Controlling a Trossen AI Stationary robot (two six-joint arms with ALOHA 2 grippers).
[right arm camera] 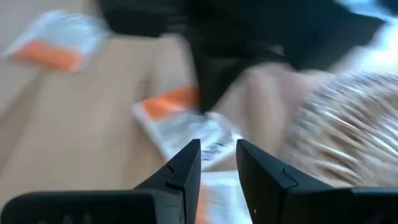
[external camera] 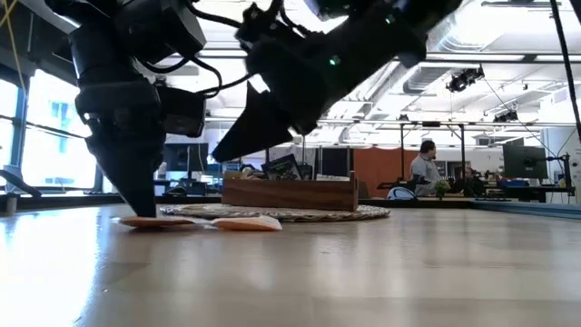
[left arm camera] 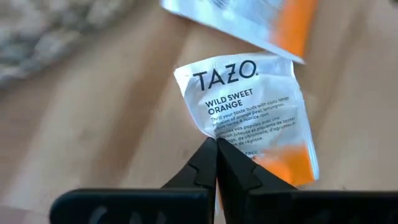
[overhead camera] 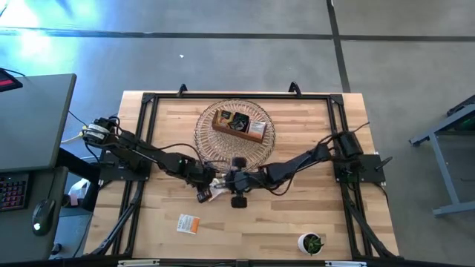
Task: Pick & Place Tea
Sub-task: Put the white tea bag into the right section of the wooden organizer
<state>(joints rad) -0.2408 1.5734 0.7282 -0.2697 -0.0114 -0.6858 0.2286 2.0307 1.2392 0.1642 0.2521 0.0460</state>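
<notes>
From above, both arms reach toward the middle of the wooden surface. The left gripper and the right gripper meet over a small cluster of tea sachets at about 6 o'clock from the round woven mat. On that mat sits the wooden tray, probably where the tea is meant to go. One more sachet lies apart, toward 7 o'clock from the mat, and a potted plant stands well off at 5 o'clock.

At table height, the left gripper points straight down with its tip at the orange sachets, flat on the surface; the other arm slants in from above.

In the left wrist view, the fingers are pressed together, their tips on the lower edge of a white-and-orange sachet, which wrinkles there. They appear to pinch its edge so the flat packet can be lifted.

In the right wrist view, the right arm's fingers stand slightly apart, holding nothing, hovering over another sachet beside the mat, seemingly lined up to straddle it.
</notes>
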